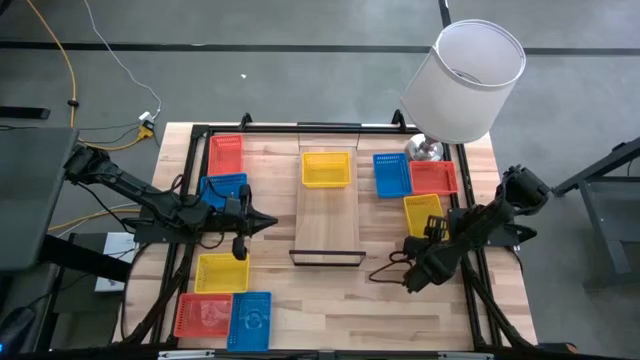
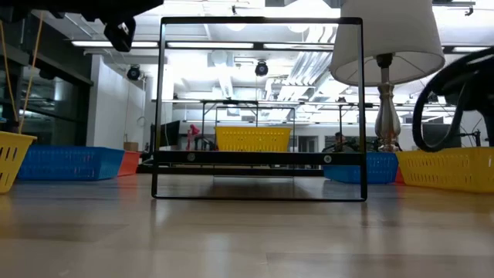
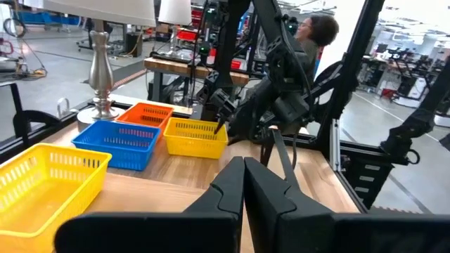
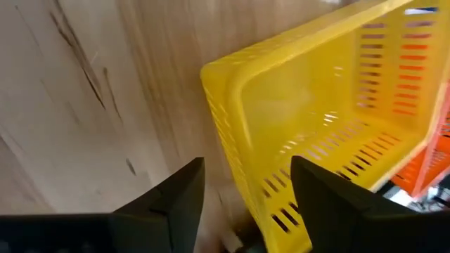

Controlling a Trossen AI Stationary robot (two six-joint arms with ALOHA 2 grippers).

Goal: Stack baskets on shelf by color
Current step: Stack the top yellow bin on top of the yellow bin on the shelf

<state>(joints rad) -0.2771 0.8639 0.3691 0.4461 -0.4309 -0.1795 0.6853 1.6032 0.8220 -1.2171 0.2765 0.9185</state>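
Note:
The shelf [image 1: 327,225] lies mid-table with one yellow basket [image 1: 326,168] on its far end. My right gripper [image 4: 246,172] is open and tipped down at the near end of another yellow basket [image 1: 424,214] on the right. One finger [image 4: 176,193] stands outside that basket's near wall [image 4: 232,140] and the other [image 4: 330,190] over its inside; I cannot tell whether either touches. Beyond it sit a red basket [image 1: 433,178] and a blue one [image 1: 392,174]. My left gripper [image 1: 268,222] is shut, level and holds nothing, left of the shelf.
On the left lie a red [image 1: 226,155], a blue [image 1: 222,188] and a yellow basket [image 1: 221,272], with a red [image 1: 203,316] and a blue one [image 1: 250,320] at the near edge. A lamp [image 1: 465,80] stands at the far right. A person [image 3: 316,31] is beyond the table.

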